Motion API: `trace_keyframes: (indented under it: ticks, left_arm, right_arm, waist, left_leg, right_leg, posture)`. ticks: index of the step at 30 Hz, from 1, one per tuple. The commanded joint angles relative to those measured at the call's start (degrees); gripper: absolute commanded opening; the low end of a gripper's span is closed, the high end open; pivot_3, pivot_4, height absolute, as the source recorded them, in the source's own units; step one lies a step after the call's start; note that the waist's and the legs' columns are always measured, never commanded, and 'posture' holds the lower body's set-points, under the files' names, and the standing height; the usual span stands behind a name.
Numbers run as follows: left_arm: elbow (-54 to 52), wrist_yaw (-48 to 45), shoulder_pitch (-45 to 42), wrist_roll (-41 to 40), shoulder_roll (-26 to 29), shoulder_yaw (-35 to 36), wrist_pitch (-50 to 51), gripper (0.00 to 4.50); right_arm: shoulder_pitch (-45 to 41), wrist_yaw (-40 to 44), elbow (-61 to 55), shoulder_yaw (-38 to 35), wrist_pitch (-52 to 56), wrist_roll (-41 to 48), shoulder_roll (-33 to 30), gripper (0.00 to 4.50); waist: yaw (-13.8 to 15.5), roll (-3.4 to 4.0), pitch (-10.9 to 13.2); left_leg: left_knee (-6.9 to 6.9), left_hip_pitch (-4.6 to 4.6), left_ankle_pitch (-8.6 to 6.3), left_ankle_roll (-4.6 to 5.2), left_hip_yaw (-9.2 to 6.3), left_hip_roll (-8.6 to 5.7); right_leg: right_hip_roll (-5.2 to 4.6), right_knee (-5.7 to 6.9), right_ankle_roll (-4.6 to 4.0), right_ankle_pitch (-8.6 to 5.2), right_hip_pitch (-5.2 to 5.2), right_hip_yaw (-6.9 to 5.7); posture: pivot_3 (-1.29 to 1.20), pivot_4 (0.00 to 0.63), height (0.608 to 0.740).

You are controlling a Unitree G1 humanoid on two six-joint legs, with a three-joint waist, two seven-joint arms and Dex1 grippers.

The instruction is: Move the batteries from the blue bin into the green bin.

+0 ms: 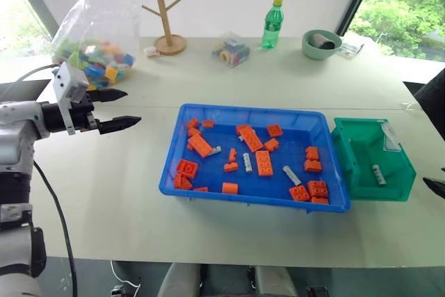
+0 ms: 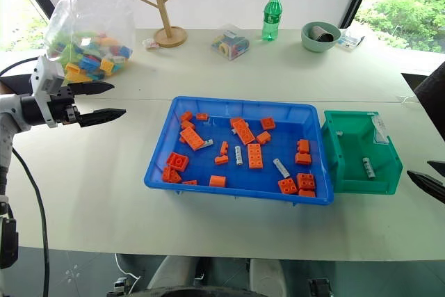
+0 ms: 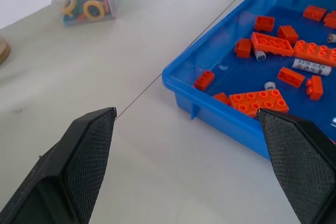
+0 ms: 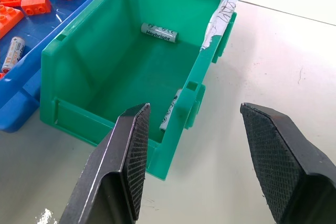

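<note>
The right tool [image 4: 191,161] is cut off at the frame edge in the head views, w/ just black fingertips poking in past the green bin [image 2: 341,151]. Its wrist view shows the fingers spread wide, nothing between them, hovering just off the bin's outer corner.

The left tool [image 1: 124,108] hangs over bare worktop [image 1: 104,193] left of the blue bin [image 1: 243,202], well apart from it, fingers wide & empty.

Batteries [image 1: 292,175]: small silver-grey cylinders w/ dark print. About 3 lie loose on the blue bin's floor among the orange bricks [image 1: 263,163]; exact count is hard to tell, since some are half tucked under bricks w/ only an end cap showing. Two lie inside the green bin: one near the far wall, one by the near wall partly hidden behind the rim. Print on the far one is legible only in part.

The green bin sits touching the blue bin's right end; its white label looks torn.

At the back of the worktop are a bag of mixed bricks [image 1: 97,39], a wooden stand [image 1: 165,19], a small clear box [image 1: 231,50], a green bottle [image 1: 272,24] and a pale bowl [image 1: 321,44] whose contents are unclear.
</note>
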Motion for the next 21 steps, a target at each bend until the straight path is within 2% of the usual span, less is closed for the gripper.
trace_keyframes:
  ticks: [1,17,21]
  left_arm:
    - [-1.5,-0.8,-0.5,-0.2,1.3,0.7,-0.7,4.50]
    - [-1.6,0.2,-0.2,-0.1,1.0,0.9,-0.2,4.50]
    - [-2.7,1.5,-0.5,-1.4,-0.4,1.4,1.0,4.50]
  right_arm:
    - [-0.3,-0.1,-0.1,-1.0,-0.8,0.2,-0.6,2.80]
    - [-1.0,-0.8,0.0,-0.5,-0.5,0.0,-1.1,2.80]
    - [-2.1,-0.9,1.5,0.0,-0.1,-0.4,-2.3,2.80]
  waist:
    - [0.0,0.00,0.0]
    - [0.0,0.00,0.0]
    - [0.0,0.00,0.0]
  left_leg:
    - [0.00,0.00,0.00,0.00,0.00,0.00]
    - [0.01,0.00,0.00,0.00,0.00,0.00]
    - [0.01,0.00,0.00,0.00,0.00,0.00]
  right_leg:
    - [0.00,0.00,0.00,0.00,0.00,0.00]
    - [0.00,0.00,0.00,0.00,0.00,0.00]
    - [0.00,0.00,0.00,0.00,0.00,0.00]
  posture:
    - [0.00,0.150,0.727]
    - [0.00,0.150,0.727]
    - [0.00,0.150,0.727]
